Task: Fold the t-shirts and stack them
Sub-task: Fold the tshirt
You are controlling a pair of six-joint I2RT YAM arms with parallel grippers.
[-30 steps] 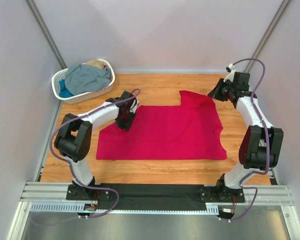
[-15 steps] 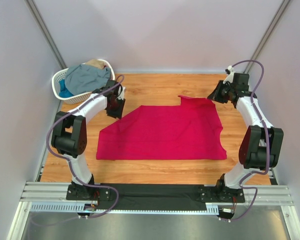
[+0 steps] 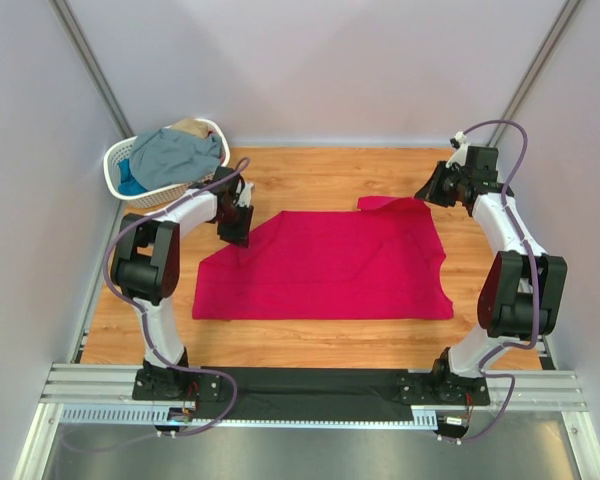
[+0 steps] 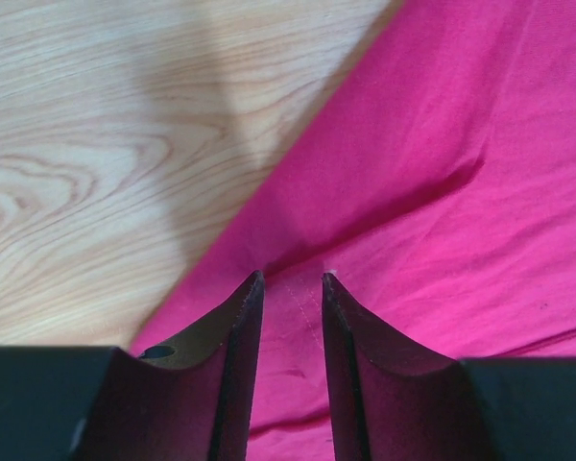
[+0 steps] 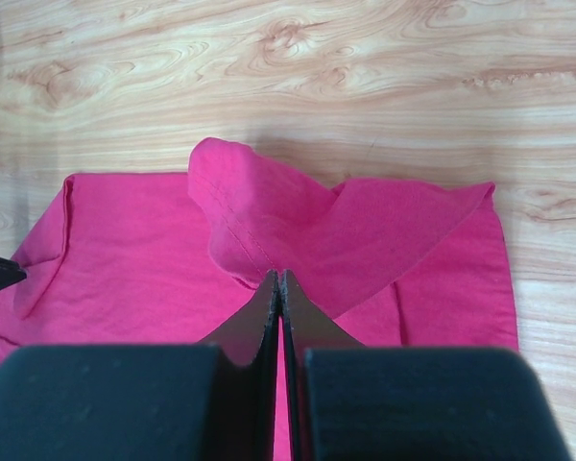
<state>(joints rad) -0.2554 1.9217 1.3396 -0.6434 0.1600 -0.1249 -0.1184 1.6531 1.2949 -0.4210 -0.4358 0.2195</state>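
Pale grey walls enclose a wood-grain bench. A large crimson-pink cloth t-shirt lies spread on it between the two arms. The left jaws stand partly apart over the shirt's slanted far-left edge, gripping nothing, with bare wood just beside them. The right jaws are clenched on a raised fold at the shirt's far-right corner. Beyond the left jaws, a white plastic lattice basket holds a grey-blue t-shirt. Since a second ago the left jaws have shifted outward to the edge, and the far-right flap lies lower.
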